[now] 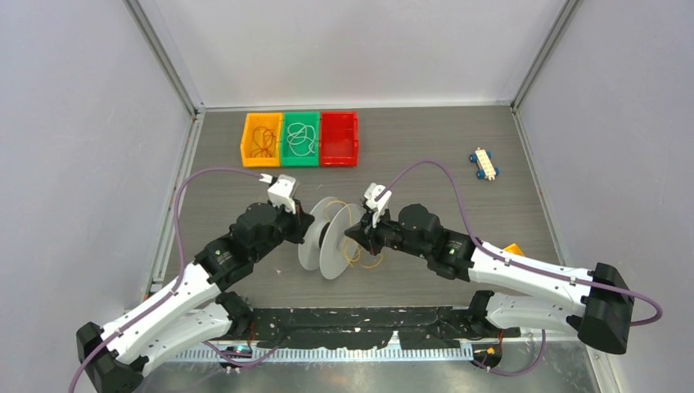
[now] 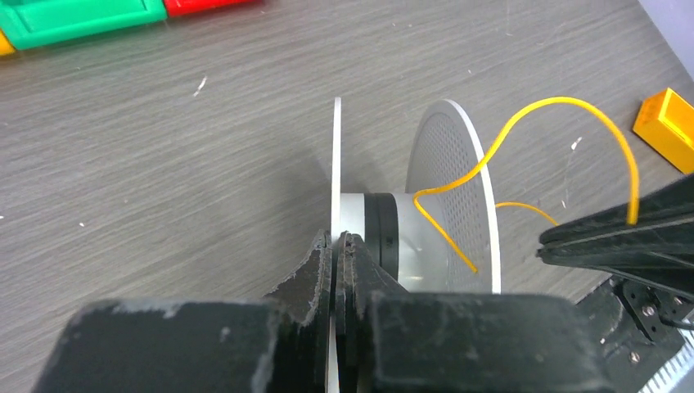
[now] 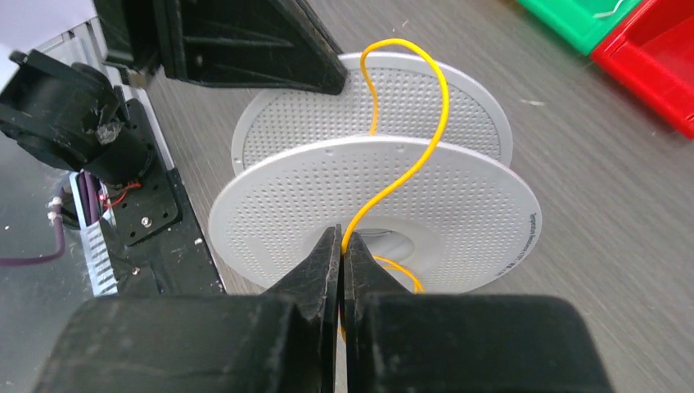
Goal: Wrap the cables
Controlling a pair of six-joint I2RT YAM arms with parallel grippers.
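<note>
One spool (image 1: 331,237) stood on its rims near the middle of the table's (image 1: 425,164) near edge, between the two grippers. The left gripper (image 2: 335,244) was pressed together on one of the two perforated flanges. The right gripper (image 3: 341,246) pinched the single cable (image 3: 398,41), a string-thin yellow-orange wire (glossy, loosely curved) that rose from the fingertips, arched over the nearer flange and dropped between the flanges. Three bins sat in a row along the far edge, toward the left corner: orange bin (image 1: 245,139), green bin (image 1: 299,161), red bin (image 1: 339,135). One toy car (image 1: 484,164) lay toward the far right corner.
</note>
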